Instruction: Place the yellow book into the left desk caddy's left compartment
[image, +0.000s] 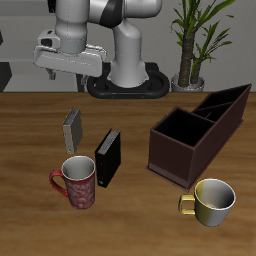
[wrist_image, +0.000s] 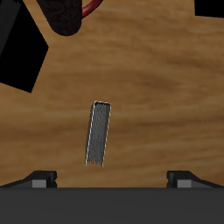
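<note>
The yellow book (image: 73, 128), thin with a dull grey-tan cover, stands upright on the table. In the wrist view it (wrist_image: 99, 133) shows edge-on, straight below and between my fingers (wrist_image: 39, 180). My gripper (image: 71, 72) hangs high above the book, open and empty; it also shows in the wrist view (wrist_image: 112, 182). The left desk caddy (image: 176, 160), a long dark maroon box, lies across the table from the book. Its left compartment (image: 228, 106) is the taller, sloping-walled end farther back, and it looks empty.
A black book (image: 107, 157) stands close beside the yellow book, nearer the table's front edge; it also shows in the wrist view (wrist_image: 22, 57). A red mug (image: 78, 183) stands in front of both. A yellow mug (image: 212, 200) stands in front of the caddy. A potted plant (image: 195, 45) stands at the back.
</note>
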